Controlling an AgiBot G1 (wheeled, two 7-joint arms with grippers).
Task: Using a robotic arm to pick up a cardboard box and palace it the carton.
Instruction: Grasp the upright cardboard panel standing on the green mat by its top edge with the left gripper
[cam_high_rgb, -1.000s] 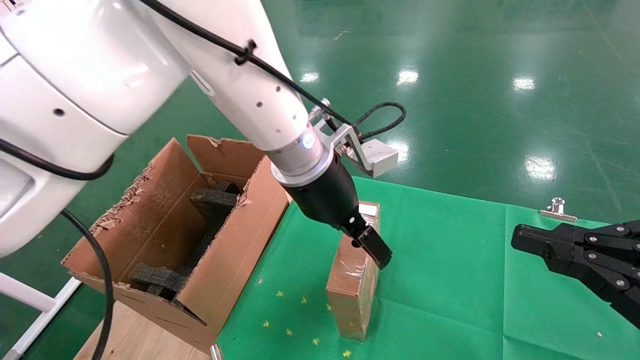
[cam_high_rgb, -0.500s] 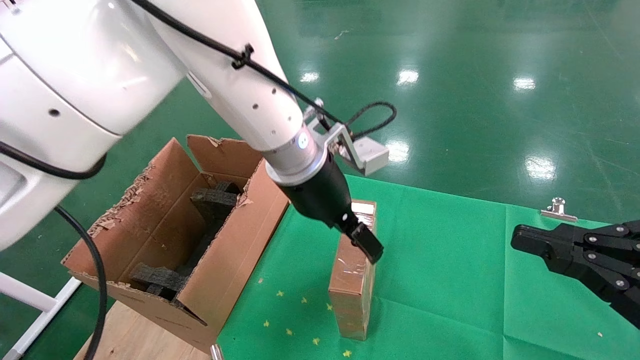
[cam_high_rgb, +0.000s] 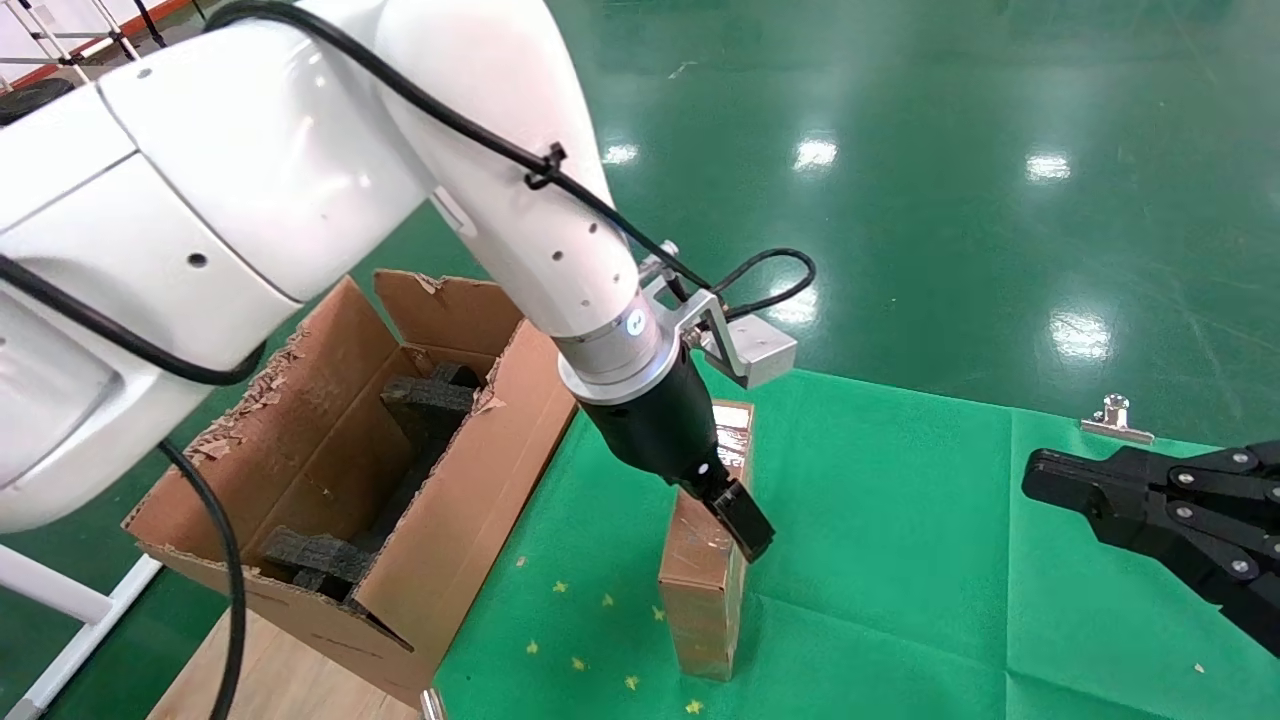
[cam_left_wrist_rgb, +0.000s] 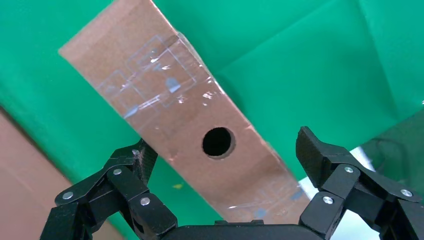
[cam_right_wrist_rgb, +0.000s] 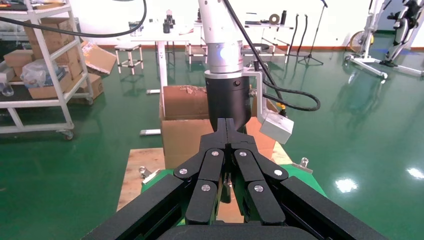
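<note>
Left gripper (cam_left_wrist_rgb: 222, 165) spread wide over the cardboard box (cam_high_rgb: 706, 560), nothing gripped.

The slim taped cardboard box is seen standing on the green cloth of the table (cam_high_rgb: 900, 520), just beside the open carton (cam_high_rgb: 330, 470) with its black foam inserts (cam_high_rgb: 428, 405). In the left wrist view the fingers (cam_left_wrist_rgb: 320, 157) are set apart on either side of the box's narrow holed face, and no contact can be made out. The right gripper (cam_high_rgb: 1045, 478) is held over the table's right side, well apart from the box, with its fingers pressed together and empty.

Head high; wrists close; share cardboard box (cam_left_wrist_rgb: 190, 125).
</note>
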